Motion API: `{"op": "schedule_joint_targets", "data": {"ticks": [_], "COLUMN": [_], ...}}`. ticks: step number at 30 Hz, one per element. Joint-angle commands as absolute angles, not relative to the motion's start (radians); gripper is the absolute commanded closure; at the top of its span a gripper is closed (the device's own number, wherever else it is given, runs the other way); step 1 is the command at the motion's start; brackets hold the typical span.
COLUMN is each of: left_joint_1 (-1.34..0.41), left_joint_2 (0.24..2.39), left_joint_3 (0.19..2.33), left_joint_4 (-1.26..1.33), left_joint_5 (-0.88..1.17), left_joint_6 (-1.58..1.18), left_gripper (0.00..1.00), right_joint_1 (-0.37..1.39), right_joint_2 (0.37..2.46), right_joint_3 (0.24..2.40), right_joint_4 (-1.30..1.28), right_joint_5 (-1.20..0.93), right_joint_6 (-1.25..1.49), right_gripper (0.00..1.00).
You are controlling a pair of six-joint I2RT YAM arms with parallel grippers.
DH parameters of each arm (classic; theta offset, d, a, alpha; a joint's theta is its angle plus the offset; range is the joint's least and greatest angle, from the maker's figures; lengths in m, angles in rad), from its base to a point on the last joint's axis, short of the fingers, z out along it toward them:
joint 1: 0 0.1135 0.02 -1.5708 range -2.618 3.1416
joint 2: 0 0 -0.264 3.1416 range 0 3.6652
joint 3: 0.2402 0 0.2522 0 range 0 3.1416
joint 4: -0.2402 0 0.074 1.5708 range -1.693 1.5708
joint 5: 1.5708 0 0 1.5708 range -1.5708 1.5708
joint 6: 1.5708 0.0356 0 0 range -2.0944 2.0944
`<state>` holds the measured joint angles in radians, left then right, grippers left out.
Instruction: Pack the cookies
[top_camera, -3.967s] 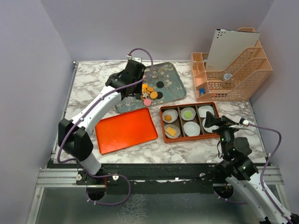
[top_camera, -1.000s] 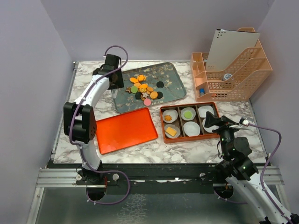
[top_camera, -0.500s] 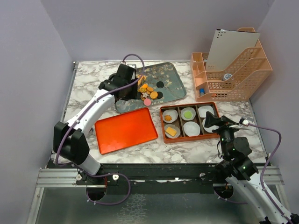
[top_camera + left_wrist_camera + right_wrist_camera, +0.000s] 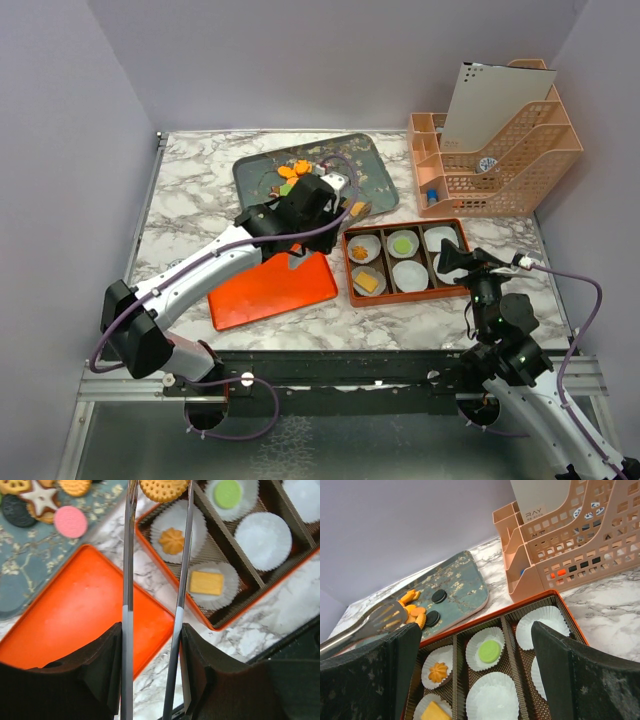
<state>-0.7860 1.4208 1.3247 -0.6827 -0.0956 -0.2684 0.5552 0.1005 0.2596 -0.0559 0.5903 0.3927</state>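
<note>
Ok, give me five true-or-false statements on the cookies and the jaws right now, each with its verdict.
The left gripper has a round orange cookie between its jaws. True.
The green cookie sits in a paper cup in the box. True.
Every cup in the box holds a cookie. False: several empty cups show.
The right gripper is shut on a cookie. False: its jaws are open and hold nothing.
The yellow square cookie shares a cup with the green cookie. False: each has its own cup.

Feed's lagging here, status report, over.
Left pincer shut on round orange cookie, over corner of box. Right pincer open, parked by box. Three paper cups free; path clear.
</note>
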Motion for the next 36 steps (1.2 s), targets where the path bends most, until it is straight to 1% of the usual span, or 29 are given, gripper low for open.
{"op": "schedule_joint_targets", "data": {"ticks": [1,16,26,36], "left_joint_1": [-0.886,-1.122,-1.188,-1.199], "left_joint_2": [1.388,1.503,1.593,1.663], "left_joint_3": [1.307,1.343,1.373,1.404], "left_joint_4": [-0.625,-0.592,-0.582,-0.574], "left_joint_5": [-0.099,-0.139,-0.152,-0.169], "left_joint_6": [-0.250,-0.193,-0.168,-0.144], "left_gripper": [0.79,0.79,0.79,0.77], "right_joint_1": [0.554,0.552,0.553,0.553], "right_joint_2": [0.112,0.095,0.093,0.094], "right_joint_3": [0.256,0.252,0.252,0.252], "right_joint_4": [-0.061,-0.063,-0.063,-0.060], "right_joint_5": [0.605,0.604,0.605,0.604], "right_joint_6": [0.396,0.394,0.394,0.394], "right_gripper": [0.00,0.00,0.00,0.00]}}
